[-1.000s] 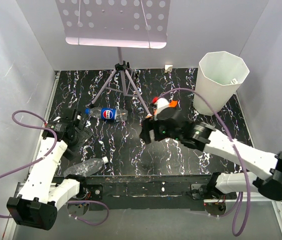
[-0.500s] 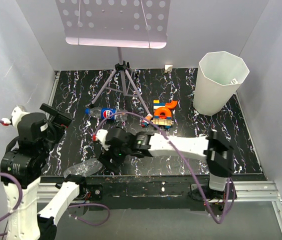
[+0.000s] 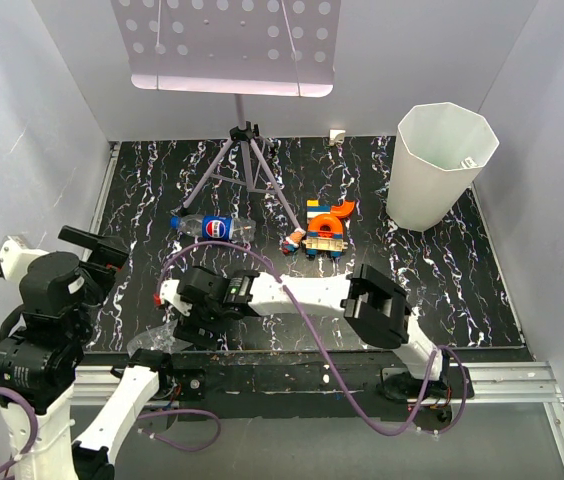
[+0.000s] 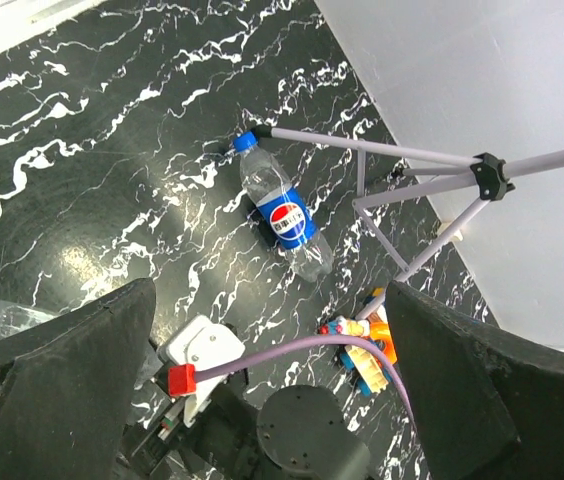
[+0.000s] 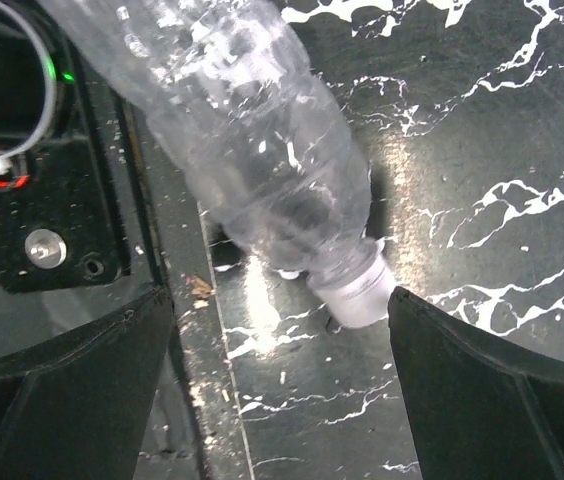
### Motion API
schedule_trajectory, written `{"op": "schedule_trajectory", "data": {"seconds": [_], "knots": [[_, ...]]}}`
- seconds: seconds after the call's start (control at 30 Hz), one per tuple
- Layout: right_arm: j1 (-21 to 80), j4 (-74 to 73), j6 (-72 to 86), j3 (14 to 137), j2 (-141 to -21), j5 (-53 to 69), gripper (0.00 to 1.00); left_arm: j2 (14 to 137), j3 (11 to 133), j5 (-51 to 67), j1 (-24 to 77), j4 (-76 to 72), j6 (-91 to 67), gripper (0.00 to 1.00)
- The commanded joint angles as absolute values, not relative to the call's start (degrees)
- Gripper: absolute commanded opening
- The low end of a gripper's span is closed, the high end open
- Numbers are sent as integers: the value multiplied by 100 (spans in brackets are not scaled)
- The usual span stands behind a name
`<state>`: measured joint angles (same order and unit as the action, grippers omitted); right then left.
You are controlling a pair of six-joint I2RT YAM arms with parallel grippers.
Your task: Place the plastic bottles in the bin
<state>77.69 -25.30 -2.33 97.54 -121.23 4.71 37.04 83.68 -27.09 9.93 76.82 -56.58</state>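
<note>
Counter (image 3: 442, 270): black marbled slab, grey walls on three sides.

Bin (image 3: 440, 165): tall white faceted container, upright at the far right corner, mouth open. No bottle can be made out inside it from above.

Music stand (image 3: 245, 140): tripod legs planted at the far middle, in nobody's way.

Right arm stretches across the near edge to the left side. Right hand (image 5: 280, 300) hangs over the clear bottle (image 5: 252, 150), fingers apart, one on each side of the neck, nothing gripped. Looks like a lineup for a pinch near the white cap (image 5: 354, 297).

Left hand (image 4: 270, 290): lifted high on the left side, fingers spread and empty, probably parked up there to give the right arm room.

Clear bottle lies on its side at the near-left edge, body beside the arm mounting rail, cap end on the counter, well away from the bin.

Pepsi bottle (image 3: 212, 227): on its side by the tripod foot, blue cap to the left, untouched.

Toy blocks (image 3: 324, 228): small cluster mid-counter, not part of the job.
</note>
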Motion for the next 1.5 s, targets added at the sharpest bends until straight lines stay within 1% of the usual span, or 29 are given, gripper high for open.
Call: {"op": "schedule_trajectory", "data": {"seconds": [0.0, 0.27, 0.33, 0.4, 0.47, 0.5, 0.53, 0.57, 0.63, 0.67, 0.7, 0.93, 1.1, 1.3, 1.47], "knots": [[7787, -2531, -588, 10291, -12427, 282, 93, 3647, 8516, -3103, 1002, 8859, -5572, 99], [7770, -2575, -826, 10670, -12981, 35, 94, 3683, 8438, -2883, 1002, 8807, -5520, 99], [7761, -2601, -835, 10722, -13078, -167, 93, 3683, 8394, -2813, 1002, 8780, -5520, 99], [7726, -2672, -818, 10784, -13157, -228, 88, 3700, 8367, -2769, 1002, 8754, -5511, 99], [7734, -2768, -774, 10811, -13131, -386, 76, 3700, 8350, -2751, 1002, 8754, -5485, 99], [7734, -2742, -747, 10697, -13061, -465, 67, 3691, 8341, -2751, 1002, 8728, -5467, 100], [7734, -2681, -730, 10574, -13000, -535, 52, 3691, 8332, -2742, 1002, 8719, -5458, 99], [7734, -2628, -703, 10478, -12895, -580, 43, 3683, 8315, -2742, 1002, 8684, -5467, 99], [7726, -2558, -633, 10301, -12736, -711, 18, 3691, 8306, -2733, 1002, 8631, -5432, 99], [7726, -2540, -581, 10222, -12640, -782, 7, 3700, 8297, -2716, 1002, 8596, -5423, 99], [7726, -2523, -502, 10109, -12552, -834, 1, 3709, 8288, -2698, 1002, 8587, -5414, 99], [7717, -2312, -44, 9370, -11647, -1124, 1, 3770, 8165, -2637, 1002, 8341, -5283, 100], [7699, -2118, 369, 8641, -10444, -1598, 1, 4078, 8384, -2593, 1002, 8288, -5177, 99], [7647, -2601, 755, 7921, -9117, -2214, 1, 4192, 8789, -2725, 1002, 8446, -5177, 99], [7620, -2680, 1036, 7147, -7763, -2645, 1, 4210, 8526, -2506, 1002, 8376, -5255, 99]]}}
